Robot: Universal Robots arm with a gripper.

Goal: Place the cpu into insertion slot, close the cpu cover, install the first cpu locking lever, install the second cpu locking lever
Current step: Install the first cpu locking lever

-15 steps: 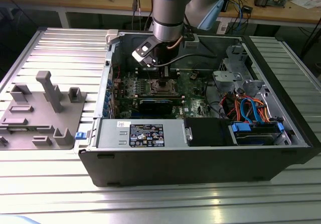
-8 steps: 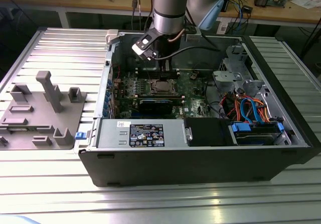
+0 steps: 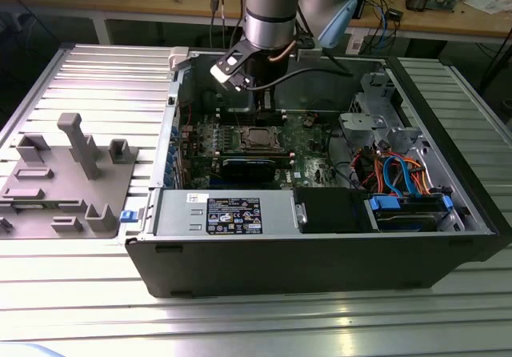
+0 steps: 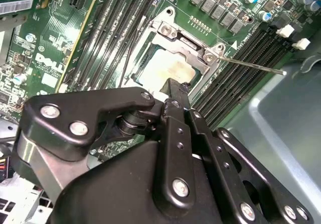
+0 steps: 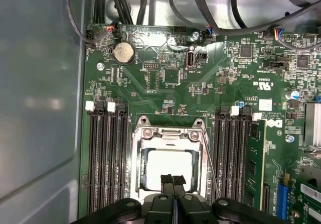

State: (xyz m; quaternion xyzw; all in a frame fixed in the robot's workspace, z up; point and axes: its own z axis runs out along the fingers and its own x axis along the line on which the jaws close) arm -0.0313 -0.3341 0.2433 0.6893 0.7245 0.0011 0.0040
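Open computer case (image 3: 320,261) is laid on its side on a ribbed metal table (image 3: 104,69), lots of silvery slats all round it. A grey plastic fixture tray (image 3: 72,173) is parked on the table at the exterior view's left, right beside the case. A wooden workbench (image 3: 448,21) cluttered with cables can be seen at the back of the room.

The arm (image 3: 268,13) is dropped into the case from above, over the green board. The cpu (image 5: 168,161) is seated in the insertion slot (image 3: 260,139), and the cpu cover (image 5: 168,133) is laid flat over it, pale chip top visible through the window. The gripper (image 5: 173,181) is held just above the near edge of the chip, fingertips pressed together, nothing pinched. In the second wrist view a thin locking lever (image 4: 251,66) is stuck out from the socket corner across the memory slots (image 5: 106,153).
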